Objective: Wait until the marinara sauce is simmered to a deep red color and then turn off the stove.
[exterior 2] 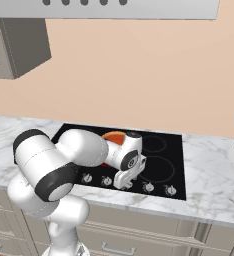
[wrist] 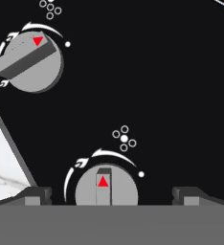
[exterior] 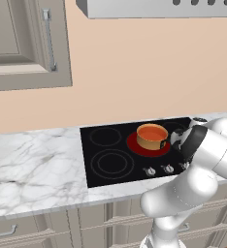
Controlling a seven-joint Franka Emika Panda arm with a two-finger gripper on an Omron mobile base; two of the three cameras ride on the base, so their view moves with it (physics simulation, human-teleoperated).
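Three steps remain — sauce must turn deep red, then gripper [wrist: 112, 195], jaws spread around a knob [wrist: 106, 187], must grasp and turn it; the stove [exterior: 110, 164] burner glows.

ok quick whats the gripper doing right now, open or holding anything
Gripper: open, holding nothing, fingertips either side of a stove knob.

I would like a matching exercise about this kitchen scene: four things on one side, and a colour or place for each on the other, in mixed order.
Things:
1. marinara sauce
2. burner under the pot
3. countertop
4. knob between the fingers

Descriptions:
A. white marble with grey veins
B. glowing red ring
C. grey, with a small red triangle
D. orange, filling a round pot

Pairs: 1-D, 2-B, 3-A, 4-C
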